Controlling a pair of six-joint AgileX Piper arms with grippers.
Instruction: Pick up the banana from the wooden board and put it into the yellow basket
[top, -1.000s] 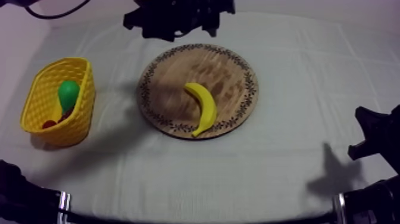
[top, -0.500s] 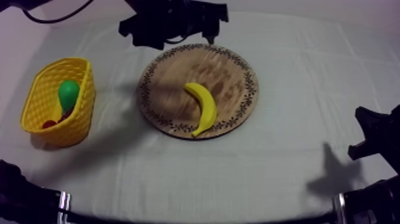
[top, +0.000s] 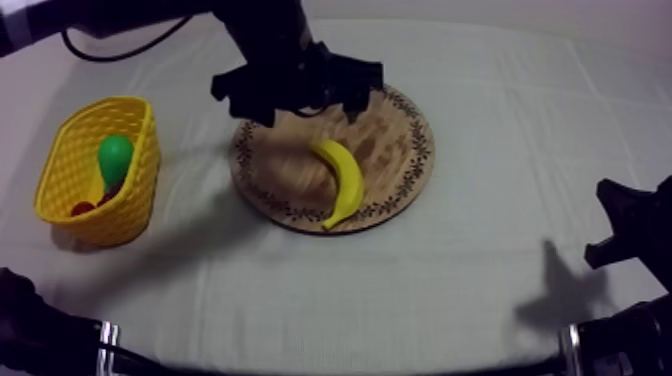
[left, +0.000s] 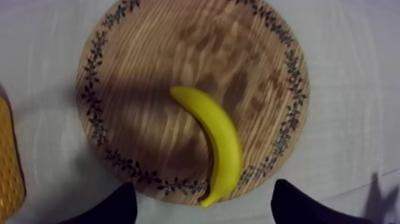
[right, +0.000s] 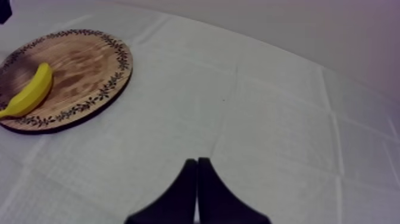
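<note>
In the top view a table (top: 480, 280) under a grey-white cloth is seen, and the round wooden board (top: 395, 150) with its patterned rim is laid flat near the table's middle, toward the far edge. The yellow basket (top: 130, 200) is set near the table's left edge, apart from the board. The left gripper (top: 300, 100) is held over the board's far rim, its arm entering from the upper left. In the left wrist view its two black fingers (left: 116, 208) are seen wide apart with nothing clamped between them. The right gripper (right: 197, 173) is seen low at the table's right edge, well apart from the board, and in the right wrist view its fingers are pressed together as a narrow wedge over bare cloth. The banana (top: 342, 180) is found lying on the board, curved, one tip reaching the patterned rim at the near edge; it is touched by neither gripper. A green pear (top: 115, 157) is seen inside the basket, and a small red fruit (top: 82, 208) is seen low in the basket just beside it
</note>
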